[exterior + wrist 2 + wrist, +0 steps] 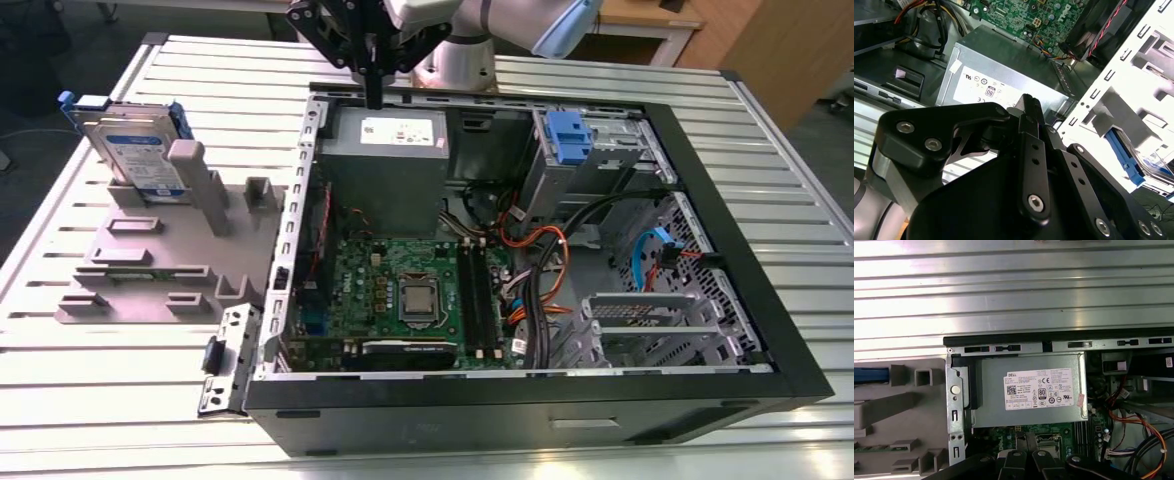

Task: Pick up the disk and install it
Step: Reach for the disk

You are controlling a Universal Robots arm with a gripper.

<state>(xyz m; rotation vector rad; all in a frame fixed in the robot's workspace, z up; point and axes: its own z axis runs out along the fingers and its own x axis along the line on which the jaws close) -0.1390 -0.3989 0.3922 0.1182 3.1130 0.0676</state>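
The disk (138, 152), a silver drive with a white-and-blue label in a blue carrier, stands on edge in a grey fixture (160, 255) at the exterior view's left, outside the computer case. The second wrist view shows its blue carrier (1125, 156), and a blue edge of the disk (869, 375) appears in the first wrist view. My gripper (375, 97) hangs over the case's back edge, above the grey power-supply box (387, 150), well to the right of the disk. Its black fingers (1029, 105) are shut together with nothing between them.
The black computer case (747, 200) lies open on a ribbed metal table (120, 400). Inside are the motherboard (400, 290), orange and black cables (547, 260) and a drive bay holding a small blue bracket (567, 135). The power-supply box (1029, 390) lies just beyond my fingertips (1021, 440).
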